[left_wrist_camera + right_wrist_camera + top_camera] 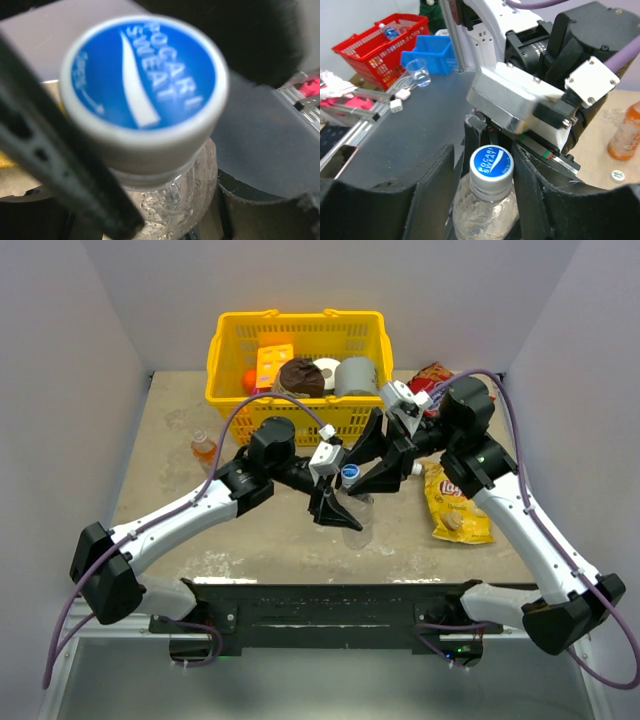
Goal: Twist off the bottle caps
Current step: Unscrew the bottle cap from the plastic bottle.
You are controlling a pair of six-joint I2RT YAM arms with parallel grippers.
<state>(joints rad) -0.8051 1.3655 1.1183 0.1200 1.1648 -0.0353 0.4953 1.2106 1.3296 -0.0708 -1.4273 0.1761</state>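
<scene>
A clear bottle (360, 512) is held upright above the table's middle with its blue-faced cap (350, 472) on. My left gripper (338, 512) is shut on the bottle's body. In the left wrist view the cap (145, 80) fills the frame above the wet bottle (175, 195). My right gripper (378, 478) is open, its fingertips on either side of the cap (492, 162): the right one sits against it, the left one stands a little off. The orange-drink bottle (204, 448) stands at the far left and also shows in the right wrist view (625, 132). Another bottle is in a red basket in the right wrist view.
A yellow basket (225, 350) at the back holds rolls, a grey can and an orange box. A yellow chips bag (455, 502) lies under my right arm, with a red packet (432, 373) behind it. A small loose white cap (618, 174) lies on the table near the orange bottle.
</scene>
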